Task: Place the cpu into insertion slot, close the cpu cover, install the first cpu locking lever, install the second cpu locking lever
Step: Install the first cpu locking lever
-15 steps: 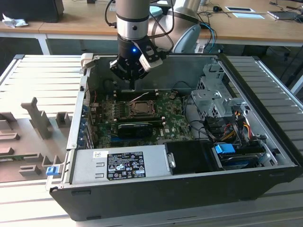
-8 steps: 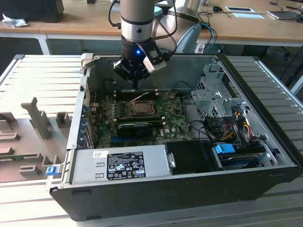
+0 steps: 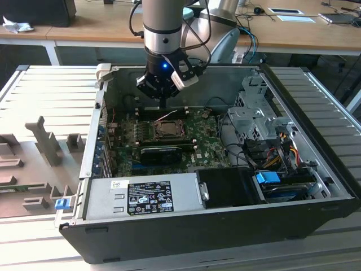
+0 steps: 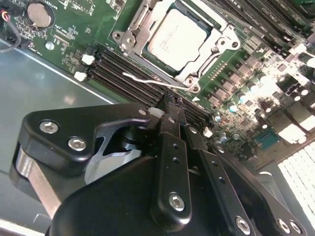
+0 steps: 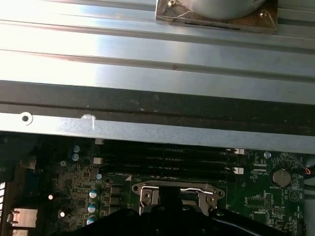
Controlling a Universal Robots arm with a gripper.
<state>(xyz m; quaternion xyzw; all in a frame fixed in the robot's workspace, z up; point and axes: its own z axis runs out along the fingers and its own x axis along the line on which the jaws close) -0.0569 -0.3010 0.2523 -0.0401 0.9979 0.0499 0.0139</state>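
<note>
The cpu (image 4: 176, 38) lies in the insertion slot (image 3: 168, 129), its silver top showing through the window of the cpu cover (image 4: 215, 47), which is folded flat over it. A thin silver locking lever (image 4: 146, 78) runs along the socket's edge beside the black memory slots (image 4: 123, 69). My gripper (image 4: 172, 105) is shut with nothing between its fingers. Its tips hang over the memory slots, just short of the socket. In the exterior view the gripper (image 3: 163, 105) hovers over the memory slots behind the socket. The first wrist view shows the socket's metal frame (image 5: 147, 192) partly behind the gripper body.
The motherboard (image 3: 208, 144) lies inside an open computer case (image 3: 186, 226). A long black card (image 3: 161, 153) sits just in front of the socket. A power supply (image 3: 141, 195) stands at the front, with drive cages and cables (image 3: 265, 130) on the exterior view's right. The case wall (image 5: 157, 73) is close behind the gripper.
</note>
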